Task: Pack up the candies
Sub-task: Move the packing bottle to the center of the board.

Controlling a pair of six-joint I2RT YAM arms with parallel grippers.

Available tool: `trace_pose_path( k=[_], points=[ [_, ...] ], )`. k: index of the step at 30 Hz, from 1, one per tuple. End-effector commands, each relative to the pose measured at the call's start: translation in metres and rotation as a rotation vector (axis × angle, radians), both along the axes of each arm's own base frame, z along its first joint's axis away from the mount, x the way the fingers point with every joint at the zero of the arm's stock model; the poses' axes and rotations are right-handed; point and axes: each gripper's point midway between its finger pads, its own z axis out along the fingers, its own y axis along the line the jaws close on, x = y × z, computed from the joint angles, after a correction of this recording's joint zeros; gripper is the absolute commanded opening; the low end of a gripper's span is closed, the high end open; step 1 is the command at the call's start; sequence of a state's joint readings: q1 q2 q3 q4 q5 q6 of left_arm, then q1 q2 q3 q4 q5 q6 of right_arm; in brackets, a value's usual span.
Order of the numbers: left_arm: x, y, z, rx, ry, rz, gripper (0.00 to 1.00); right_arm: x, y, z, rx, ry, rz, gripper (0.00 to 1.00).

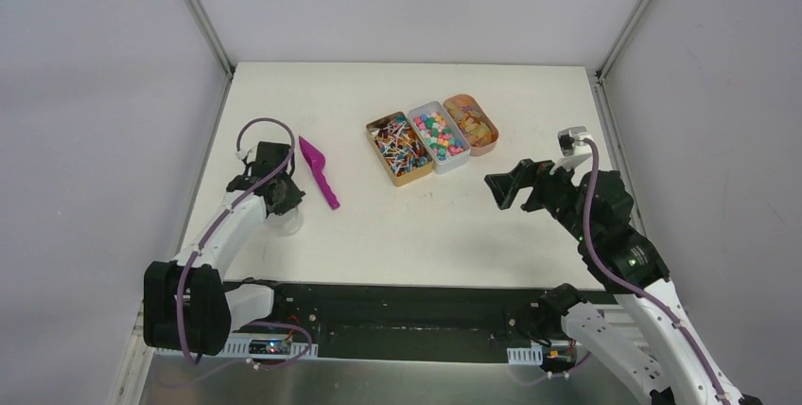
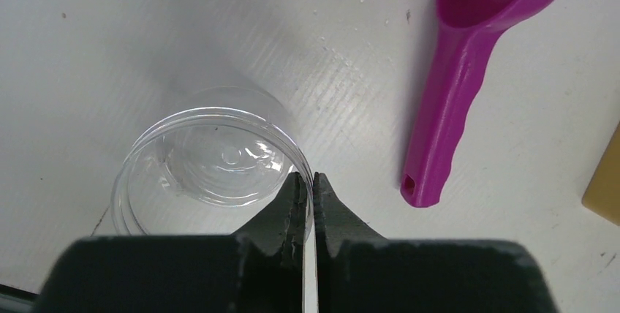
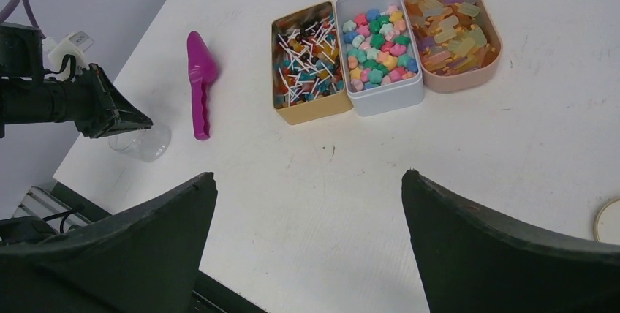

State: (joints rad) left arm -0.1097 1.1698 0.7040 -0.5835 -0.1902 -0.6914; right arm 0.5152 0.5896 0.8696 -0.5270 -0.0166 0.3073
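Jar [image 2: 212, 156] rim pinched by left tool [image 2: 307, 183]; right tool [image 3: 307, 175] spread wide.

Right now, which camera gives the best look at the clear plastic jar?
The left wrist view: the clear jar sits close up, empty, its rim pinched by the left gripper. The top view shows only a sliver beside that gripper; the right wrist view shows it small.

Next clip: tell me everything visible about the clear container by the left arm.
The clear jar is a round, see-through container that looks like plastic. It has no lid and nothing inside. It stands upright on the white table near its left edge. The left gripper is shut on the jar's rim, with one finger inside the wall and one outside. The magenta scoop lies beside it, not touching.
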Motion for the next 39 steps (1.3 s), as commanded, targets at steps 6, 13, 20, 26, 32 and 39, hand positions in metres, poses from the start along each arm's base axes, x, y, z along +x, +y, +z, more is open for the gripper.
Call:
trace_pose_path(
  k=[6,13,20,26,32,39],
  points=[
    [0.012,-0.047,0.046,-0.037,-0.104,-0.228,0.0,0.001,0.0,0.013,0.005,-0.045,0.001,1.0],
    [0.001,-0.122,0.058,-0.115,-0.081,-0.438,0.0,0.008,-0.012,0.012,0.015,-0.028,-0.087,1.0],
    [-0.017,-0.207,0.035,-0.045,0.0,-0.656,0.0,0.007,-0.018,0.015,0.026,-0.037,-0.119,1.0],
    [-0.03,-0.263,0.015,-0.027,0.051,-0.794,0.05,0.003,-0.025,0.014,0.015,-0.036,-0.14,1.0],
    [-0.036,-0.292,0.009,-0.029,0.064,-0.861,0.27,-0.001,-0.029,0.013,0.008,-0.046,-0.148,1.0],
    [-0.029,-0.296,0.03,-0.035,-0.007,-0.87,0.55,-0.001,-0.03,0.01,-0.004,-0.045,-0.146,1.0]
  ],
)
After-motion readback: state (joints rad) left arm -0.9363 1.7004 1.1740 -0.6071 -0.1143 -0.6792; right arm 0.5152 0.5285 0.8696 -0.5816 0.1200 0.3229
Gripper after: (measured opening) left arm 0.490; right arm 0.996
